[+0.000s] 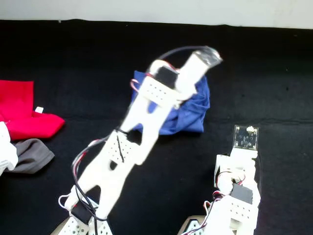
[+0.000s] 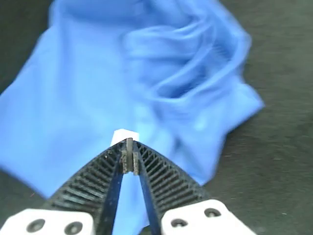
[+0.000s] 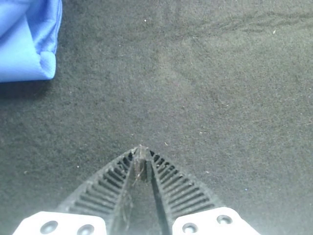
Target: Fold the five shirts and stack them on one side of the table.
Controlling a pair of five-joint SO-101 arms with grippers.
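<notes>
A crumpled blue shirt [image 1: 191,111] lies in the middle of the black table [image 1: 88,63]. My left gripper [image 2: 128,159] hangs over the blue shirt [image 2: 98,83], fingers shut, with a small white tag [image 2: 124,133] just beyond the tips; nothing shows between the fingers. In the high view the left arm [image 1: 146,112] stretches from the front left across the shirt. My right gripper [image 3: 141,156] is shut over bare black cloth, with a corner of the blue shirt [image 3: 27,44] off to one side. The right arm [image 1: 239,196] sits folded at the front right.
At the table's left edge lie a folded red shirt [image 1: 22,112], a grey shirt [image 1: 32,154] in front of it, and a bit of white cloth [image 1: 5,152]. A white wall strip [image 1: 195,10] runs behind the far edge.
</notes>
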